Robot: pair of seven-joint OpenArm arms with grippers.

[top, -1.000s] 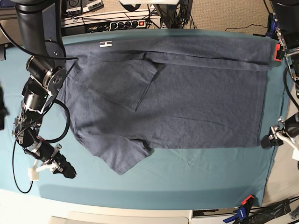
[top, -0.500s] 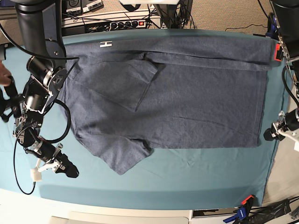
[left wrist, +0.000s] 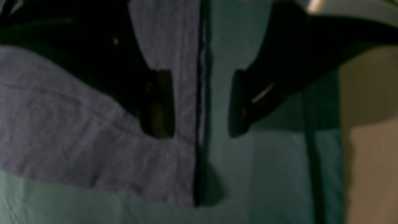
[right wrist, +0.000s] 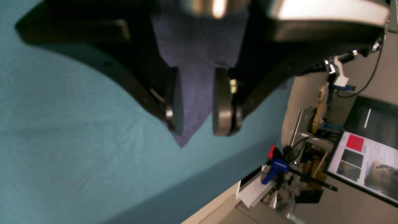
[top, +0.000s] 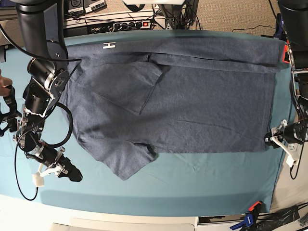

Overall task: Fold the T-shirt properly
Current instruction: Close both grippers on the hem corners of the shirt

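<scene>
Cloth (top: 192, 187): teal, covers the table from edge to edge; its near edge shows bare below the shirt.
Shirt (top: 192, 106): blue-grey, spread flat across the middle of the cloth, lengthwise left to right in the base view. Its far long edge is folded over toward the middle as a band. One sleeve lies folded inward on the body near the far left; the other sleeve sticks out at the near left, its point aimed toward the near edge. A small white mark sits at the far left edge. The hem runs straight down the base view's right side.
Right arm (top: 41, 86): on the base view's left, reaching down along the shirt's left end, cables looping beside it.
Left arm (top: 301, 103): at the base view's right edge, mostly out of frame.
Right gripper (right wrist: 194, 104): well above the cloth near the near left corner, apart from the shirt; fingers parted with a moderate gap and nothing between them. In its wrist view the point of the sleeve shows through the gap, lying further off on the cloth.
Left gripper (left wrist: 199, 102): just beside the shirt's near right corner. Fingers stand wide apart and straddle the hem: one finger (left wrist: 157, 104) over the shirt, the other over bare cloth, the dark hem line running between them. Whether either finger touches the fabric cannot be told; the view is blurred.
Clamp (top: 250, 216): blue with an orange tip, on the table's near right edge.
Power strip (top: 132, 24): beyond the far edge, with a red switch.
</scene>
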